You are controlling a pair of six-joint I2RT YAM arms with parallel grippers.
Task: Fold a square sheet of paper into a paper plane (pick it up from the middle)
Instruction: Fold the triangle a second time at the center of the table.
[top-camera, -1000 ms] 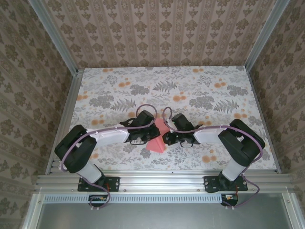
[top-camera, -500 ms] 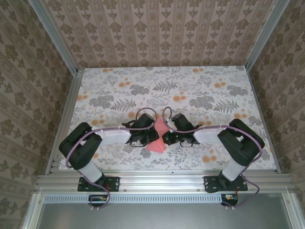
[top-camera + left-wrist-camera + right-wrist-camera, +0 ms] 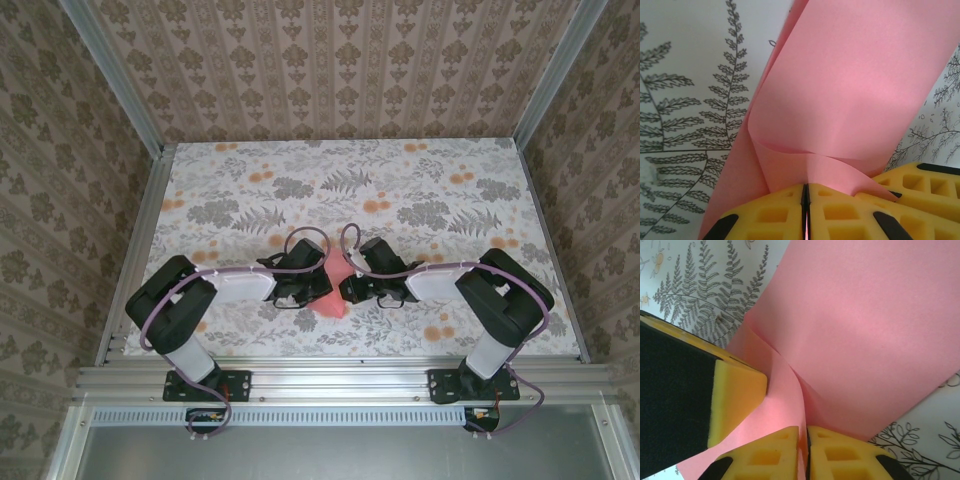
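Pink paper (image 3: 850, 90) clamped shut in left pincer (image 3: 805, 200) and right pincer (image 3: 804, 442); mid-fold, next likely pressing the crease flat.

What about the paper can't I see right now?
- Top view: the paper is mostly covered by the left hand and right hand; its outline is hidden.
- Left wrist view: paper runs off the top edge, corners cut off.
- Right wrist view: it runs off the top and right edges.
- Both wrist views: layers pinched between the fingers too close to count.
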